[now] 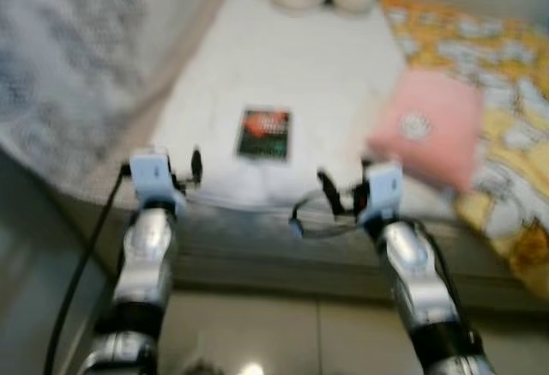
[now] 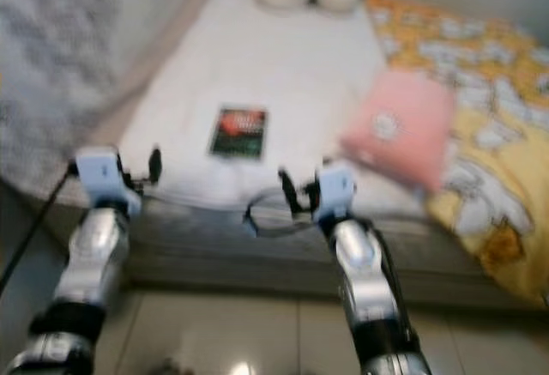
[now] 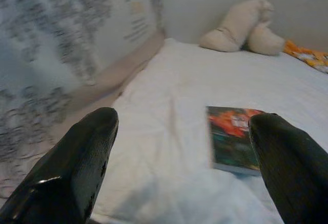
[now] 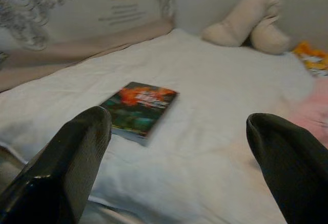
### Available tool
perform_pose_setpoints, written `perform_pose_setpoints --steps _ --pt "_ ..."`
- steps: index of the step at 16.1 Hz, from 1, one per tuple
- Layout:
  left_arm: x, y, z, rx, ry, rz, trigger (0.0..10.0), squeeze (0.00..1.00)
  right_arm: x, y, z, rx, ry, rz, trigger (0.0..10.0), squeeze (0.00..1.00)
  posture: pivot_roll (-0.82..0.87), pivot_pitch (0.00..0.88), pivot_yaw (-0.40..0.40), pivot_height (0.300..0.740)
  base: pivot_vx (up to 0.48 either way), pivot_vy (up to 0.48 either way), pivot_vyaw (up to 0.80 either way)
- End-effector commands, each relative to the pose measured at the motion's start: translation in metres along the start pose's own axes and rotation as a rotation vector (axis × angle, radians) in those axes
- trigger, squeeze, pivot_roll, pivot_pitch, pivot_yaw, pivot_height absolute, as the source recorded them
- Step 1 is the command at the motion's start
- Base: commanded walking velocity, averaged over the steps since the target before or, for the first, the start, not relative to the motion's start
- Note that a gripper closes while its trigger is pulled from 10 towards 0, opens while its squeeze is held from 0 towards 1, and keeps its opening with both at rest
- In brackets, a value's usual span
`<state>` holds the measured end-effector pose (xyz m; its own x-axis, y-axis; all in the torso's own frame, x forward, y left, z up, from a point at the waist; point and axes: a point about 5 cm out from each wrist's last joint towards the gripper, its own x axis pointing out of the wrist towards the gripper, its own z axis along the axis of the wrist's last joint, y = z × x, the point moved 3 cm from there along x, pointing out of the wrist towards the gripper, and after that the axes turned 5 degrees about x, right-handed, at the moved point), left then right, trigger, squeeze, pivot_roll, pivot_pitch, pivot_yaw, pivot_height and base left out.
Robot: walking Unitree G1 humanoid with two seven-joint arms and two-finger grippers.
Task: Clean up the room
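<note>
Both spread-fingered grippers, left gripper point(image 1: 196, 167) and right gripper point(image 1: 329, 193), hover empty at the white-sheeted bed's point(image 1: 283, 66) near edge; the dark, red-titled paperback book point(image 1: 264, 133) lies unpicked, tidying apparently barely begun.

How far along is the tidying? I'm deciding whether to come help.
Nothing looks put away yet. The book lies on the white bedsheet, the pink pillow beside it. Left gripper and right gripper are open and empty, at the bed's edge. Everything remains.
</note>
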<state>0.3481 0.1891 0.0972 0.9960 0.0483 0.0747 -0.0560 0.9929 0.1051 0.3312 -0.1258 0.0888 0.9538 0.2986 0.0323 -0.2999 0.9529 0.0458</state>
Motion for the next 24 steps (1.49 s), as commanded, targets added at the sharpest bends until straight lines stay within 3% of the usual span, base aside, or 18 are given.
perform_pose_setpoints --steps 1,5,9,14,19,24 --pt "0.005 -0.015 0.005 0.007 -0.008 -0.063 10.0 0.0 -0.006 -0.012 -0.009 -0.009 0.028 -0.04 10.0 0.0 -0.04 0.0 -0.013 0.74 0.0 -0.454 0.0" --pt "0.003 -0.014 0.001 0.018 0.028 -0.066 10.0 0.0 -0.009 -0.008 -0.013 -0.011 0.023 -0.029 10.0 0.0 -0.04 0.0 -0.001 0.74 0.0 -0.454 0.0" --pt "-0.007 -0.001 -0.011 0.008 0.065 -0.013 10.0 0.0 -0.013 -0.006 -0.019 -0.001 0.041 -0.016 10.0 0.0 -0.03 0.0 -0.022 0.74 0.0 -0.454 0.0" --pt "-0.008 -0.007 -0.009 0.03 0.058 -0.024 10.0 0.0 -0.003 -0.002 -0.017 -0.009 0.038 0.012 10.0 0.0 -0.01 0.0 -0.045 0.74 0.0 -0.454 0.0" --pt "-0.007 -0.006 -0.009 0.024 0.065 -0.006 10.0 0.0 -0.001 0.001 -0.016 -0.008 0.03 0.024 10.0 0.0 -0.01 0.003 -0.048 0.74 0.288 0.0 0.0" --pt "0.0 0.007 -0.006 0.021 0.073 0.054 10.0 0.0 0.0 0.002 -0.016 -0.012 0.026 0.031 10.0 0.0 -0.02 0.003 -0.043 0.74 0.48 0.0 0.0"
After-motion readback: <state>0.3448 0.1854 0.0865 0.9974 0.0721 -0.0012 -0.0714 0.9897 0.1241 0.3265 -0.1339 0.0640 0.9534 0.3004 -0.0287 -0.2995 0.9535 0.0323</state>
